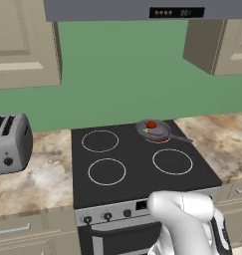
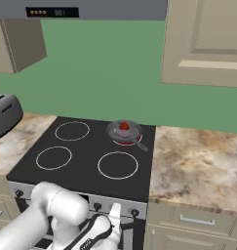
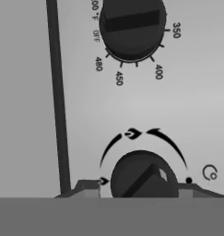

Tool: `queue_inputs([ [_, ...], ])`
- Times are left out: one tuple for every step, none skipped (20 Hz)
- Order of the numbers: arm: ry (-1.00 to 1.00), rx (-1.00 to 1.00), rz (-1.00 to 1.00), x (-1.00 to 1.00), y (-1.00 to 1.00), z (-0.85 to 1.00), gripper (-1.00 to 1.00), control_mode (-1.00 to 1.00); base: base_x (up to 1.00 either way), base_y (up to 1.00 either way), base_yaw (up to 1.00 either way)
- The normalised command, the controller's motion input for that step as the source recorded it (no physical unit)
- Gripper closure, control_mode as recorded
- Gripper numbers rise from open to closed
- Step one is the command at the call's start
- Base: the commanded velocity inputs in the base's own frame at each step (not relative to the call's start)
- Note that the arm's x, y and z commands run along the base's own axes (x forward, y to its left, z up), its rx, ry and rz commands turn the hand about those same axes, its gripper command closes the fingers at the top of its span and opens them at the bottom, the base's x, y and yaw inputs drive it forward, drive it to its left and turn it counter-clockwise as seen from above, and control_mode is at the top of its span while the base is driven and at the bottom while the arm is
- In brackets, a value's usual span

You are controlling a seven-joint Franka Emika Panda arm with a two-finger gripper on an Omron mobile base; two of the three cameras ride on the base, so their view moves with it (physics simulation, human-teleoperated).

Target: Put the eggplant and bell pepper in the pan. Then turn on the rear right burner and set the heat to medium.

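The grey pan (image 1: 153,131) (image 2: 124,131) sits on the rear right burner (image 1: 161,139) (image 2: 128,141), which glows red under it. The red bell pepper (image 1: 151,124) (image 2: 124,126) lies in the pan. The eggplant is too small to tell apart in the pan. My gripper (image 3: 138,190) (image 2: 114,218) is low at the stove's front panel. Its fingertips (image 3: 88,186) stand on either side of a round dark burner knob (image 3: 141,177) whose ridge sits diagonally. A small gap shows at the left finger, so the gripper looks open.
Above the burner knob is a larger oven dial (image 3: 132,27) with temperature marks. A silver toaster (image 1: 8,142) (image 2: 3,114) stands on the counter left of the stove. Marbled counter (image 2: 198,156) extends right. Wall cabinets (image 2: 207,44) and a range hood (image 1: 142,10) hang overhead.
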Motion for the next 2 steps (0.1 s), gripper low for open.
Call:
queue_inputs([
  [-0.29, -0.59, 0.70, 0.00, 0.00, 0.00, 1.00, -1.00, 0.00, 0.00, 0.00],
  [-0.29, -0.58, 0.73, 0.00, 0.00, 0.00, 1.00, -1.00, 0.00, 0.00, 0.00],
])
